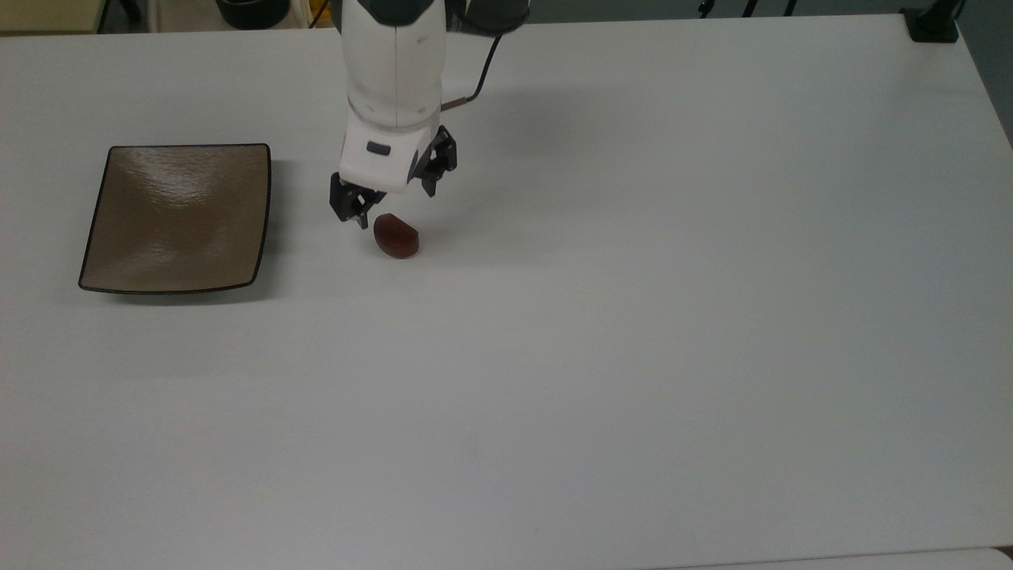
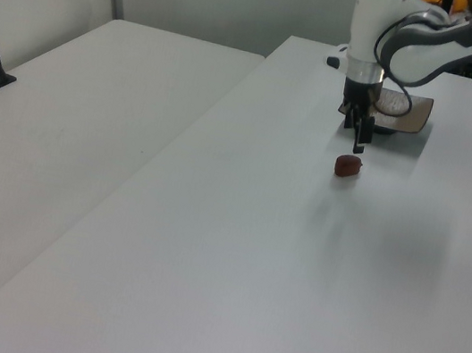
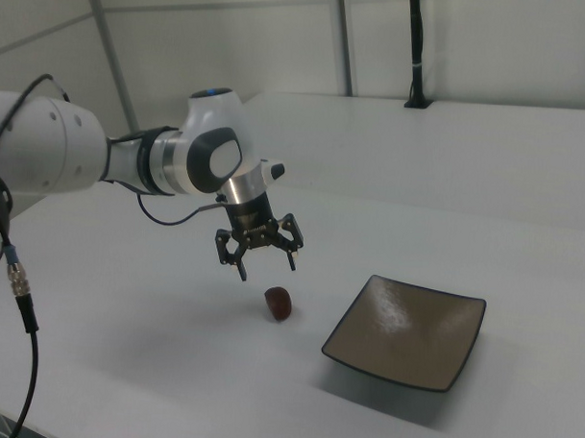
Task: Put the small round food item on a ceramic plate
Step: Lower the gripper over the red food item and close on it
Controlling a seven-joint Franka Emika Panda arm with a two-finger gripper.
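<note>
The small round food item (image 1: 396,236) is a dark red-brown glossy lump lying on the white table (image 1: 633,317), also visible in the left view (image 2: 347,165) and the right view (image 3: 279,302). The square tan-brown ceramic plate (image 1: 177,217) with a black rim sits to the top view's left of it, bare (image 3: 407,331); the arm covers part of it in the left view (image 2: 412,116). My gripper (image 1: 393,207) hangs open just above the lump, fingers spread wide with nothing between them (image 3: 268,269) (image 2: 358,145).
The white arm (image 1: 393,71) reaches in from the top view's upper edge. A black post base (image 1: 932,24) stands at the far right corner. A second white table (image 2: 74,113) adjoins on the left view's left.
</note>
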